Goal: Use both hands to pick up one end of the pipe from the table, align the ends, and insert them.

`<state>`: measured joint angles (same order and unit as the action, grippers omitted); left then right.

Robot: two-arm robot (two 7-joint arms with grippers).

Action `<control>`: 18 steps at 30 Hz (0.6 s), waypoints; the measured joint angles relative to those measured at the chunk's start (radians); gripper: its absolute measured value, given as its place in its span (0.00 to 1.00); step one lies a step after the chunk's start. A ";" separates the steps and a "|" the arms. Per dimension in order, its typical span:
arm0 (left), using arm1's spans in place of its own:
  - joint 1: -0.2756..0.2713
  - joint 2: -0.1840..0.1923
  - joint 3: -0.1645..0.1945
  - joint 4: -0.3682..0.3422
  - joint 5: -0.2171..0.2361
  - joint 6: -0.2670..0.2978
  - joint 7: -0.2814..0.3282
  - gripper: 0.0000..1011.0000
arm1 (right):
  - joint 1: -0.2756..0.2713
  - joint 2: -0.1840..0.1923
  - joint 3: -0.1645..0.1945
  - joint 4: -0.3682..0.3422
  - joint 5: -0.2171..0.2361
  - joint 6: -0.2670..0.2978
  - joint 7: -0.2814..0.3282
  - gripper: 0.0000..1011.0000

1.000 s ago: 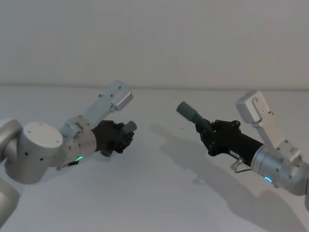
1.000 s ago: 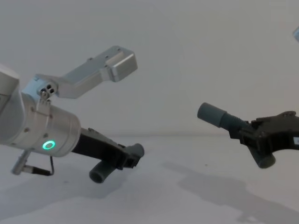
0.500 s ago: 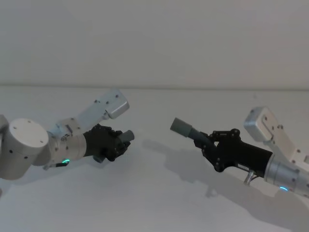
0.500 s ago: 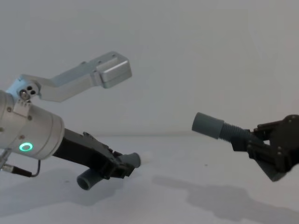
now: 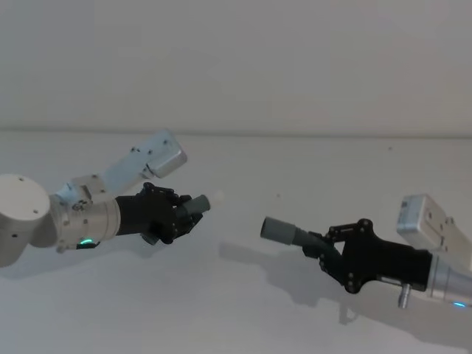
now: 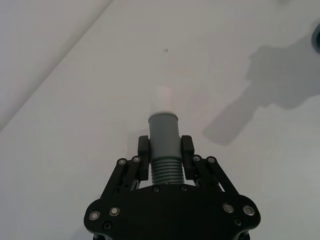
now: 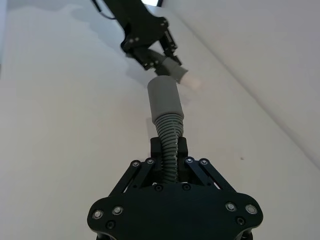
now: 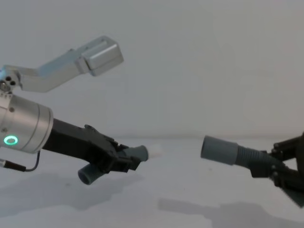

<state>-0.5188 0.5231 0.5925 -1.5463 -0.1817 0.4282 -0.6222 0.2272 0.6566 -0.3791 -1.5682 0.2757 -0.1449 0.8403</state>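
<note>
Both grippers hold a grey pipe piece above the white table (image 5: 221,317), apart and roughly facing each other. My left gripper (image 5: 181,214) (image 8: 122,159) (image 6: 164,151) is shut on the smooth cuff of the left pipe piece (image 8: 137,153). Its cuff (image 6: 164,131) ends in a white spigot (image 5: 219,199) (image 7: 193,82) pointing right. My right gripper (image 5: 326,251) (image 7: 169,150) (image 8: 274,167) is shut on the corrugated part of the right pipe piece (image 7: 169,135). Its grey cuff (image 5: 279,230) (image 8: 219,149) points left toward the spigot, lower and nearer in the head view. A gap separates the two ends.
The table spreads bare around both arms, with only the arms' shadows (image 5: 265,258) on it. A plain pale wall (image 5: 236,66) stands behind the table's far edge. The left arm's silver wrist camera bracket (image 8: 90,59) juts above its gripper.
The right gripper has dropped lower and nearer, bringing its pipe closer to level. The left gripper has turned so the white spigot shows, pointing toward the right pipe.
</note>
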 joint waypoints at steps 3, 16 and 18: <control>-0.005 0.009 -0.002 0.002 -0.017 -0.022 -0.035 0.36 | -0.007 0.012 -0.001 0.000 0.004 -0.015 0.011 0.14; -0.027 0.049 0.000 0.005 -0.093 -0.084 -0.182 0.36 | -0.043 0.030 0.002 -0.033 -0.002 -0.030 -0.030 0.14; -0.033 0.056 0.004 0.006 -0.104 -0.092 -0.209 0.36 | -0.045 0.030 0.002 -0.036 -0.004 -0.030 -0.037 0.14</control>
<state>-0.5516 0.5789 0.5965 -1.5406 -0.2853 0.3358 -0.8308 0.1818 0.6863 -0.3774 -1.6042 0.2719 -0.1751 0.8028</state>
